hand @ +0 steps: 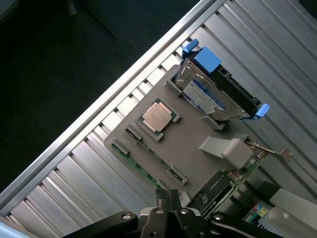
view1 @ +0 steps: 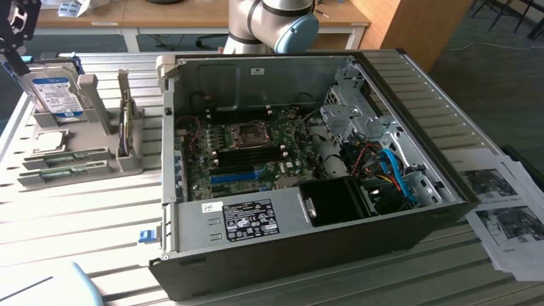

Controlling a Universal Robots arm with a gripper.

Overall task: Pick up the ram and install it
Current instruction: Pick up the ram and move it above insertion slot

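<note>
The hand (hand: 168, 195) is seen pressed together with nothing pinched between its fingers, and it is held above the edge of a grey holder (hand: 193, 148), near one end of the ram (hand: 141, 168). The ram (view1: 65, 157) is stood on its long edge in the holder (view1: 102, 108) on the slatted table (view1: 76, 217), to the exterior view's left of the open computer case (view1: 281, 255). A CPU (hand: 157, 117) is set just beside the ram, and a hard drive (view1: 53, 95) is stood upright behind it. No ram is seated in the motherboard (view1: 246, 156).
</note>
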